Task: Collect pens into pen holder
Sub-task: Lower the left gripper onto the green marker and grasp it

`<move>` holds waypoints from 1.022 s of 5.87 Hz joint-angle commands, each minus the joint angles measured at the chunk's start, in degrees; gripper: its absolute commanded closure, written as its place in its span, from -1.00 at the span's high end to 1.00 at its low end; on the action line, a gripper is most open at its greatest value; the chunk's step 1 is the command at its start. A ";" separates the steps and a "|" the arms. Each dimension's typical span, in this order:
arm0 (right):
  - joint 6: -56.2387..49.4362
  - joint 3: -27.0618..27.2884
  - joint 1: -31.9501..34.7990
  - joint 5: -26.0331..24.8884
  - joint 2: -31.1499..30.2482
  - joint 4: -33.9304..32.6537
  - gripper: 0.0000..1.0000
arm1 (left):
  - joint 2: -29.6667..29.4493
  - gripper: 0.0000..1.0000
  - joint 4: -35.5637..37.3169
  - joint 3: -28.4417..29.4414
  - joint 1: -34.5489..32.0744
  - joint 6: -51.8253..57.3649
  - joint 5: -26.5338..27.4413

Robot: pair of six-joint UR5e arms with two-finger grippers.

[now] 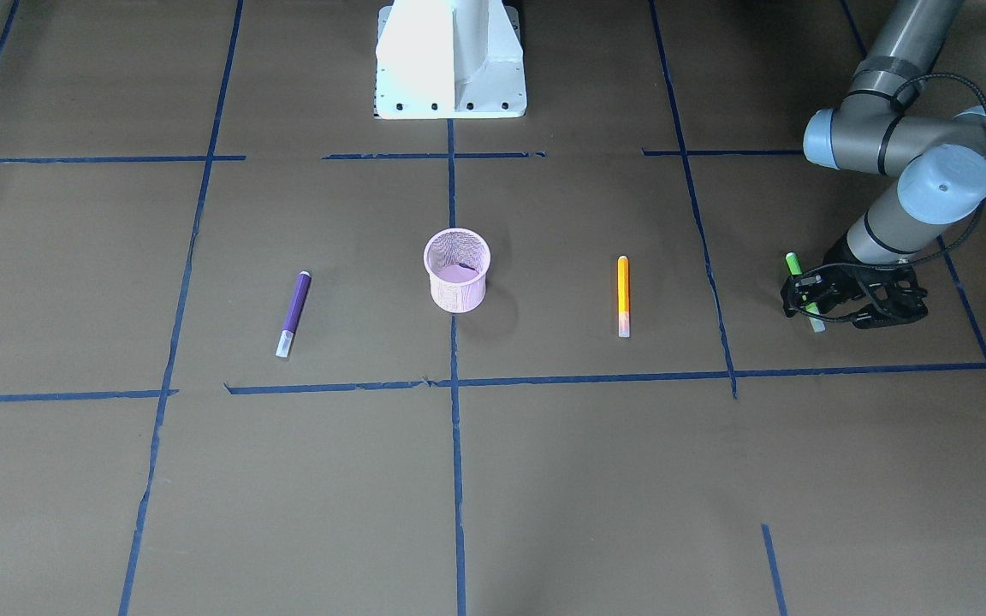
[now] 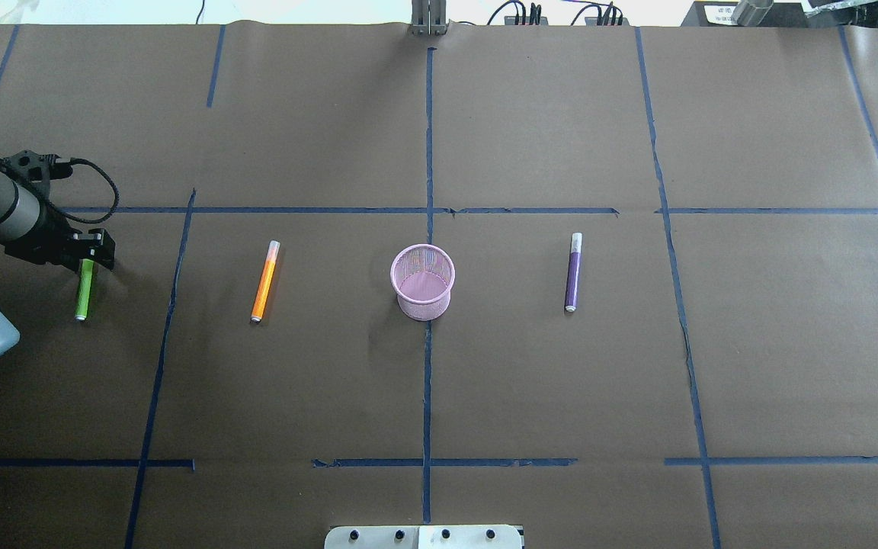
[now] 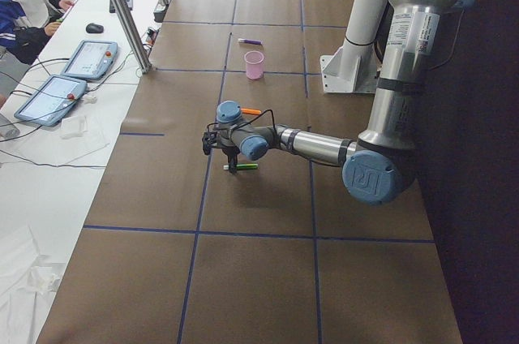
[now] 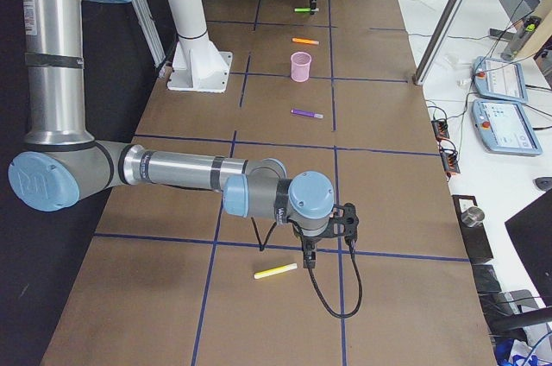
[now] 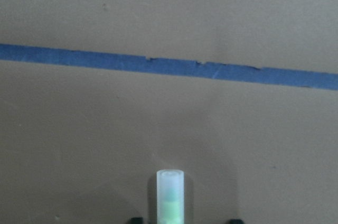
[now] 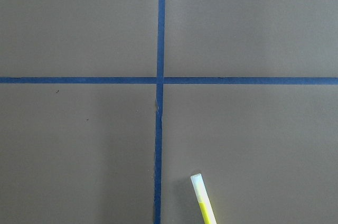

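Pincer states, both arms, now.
Left pincer: open, straddling the green pen at its cap end, not clamped.
Right pincer: cannot tell; the yellow-green pen lies loose near it.

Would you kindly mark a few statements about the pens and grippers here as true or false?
No pen stands in the pen holder. True.
The orange pen lies between the green pen and the pen holder. True.
The left gripper is at the orange pen. False: the left gripper straddles the green pen, jaws open.
A gripper holds the purple pen. False: the purple pen lies alone on the table.
The yellow pen is in the pen holder. False: the yellow pen lies on the table by the right gripper.
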 commanded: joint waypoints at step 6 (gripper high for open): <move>-0.09 0.00 0.00 0.18 -0.40 0.00 1.00 | -2.82 -1.00 0.68 -7.54 -3.44 -1.05 -3.34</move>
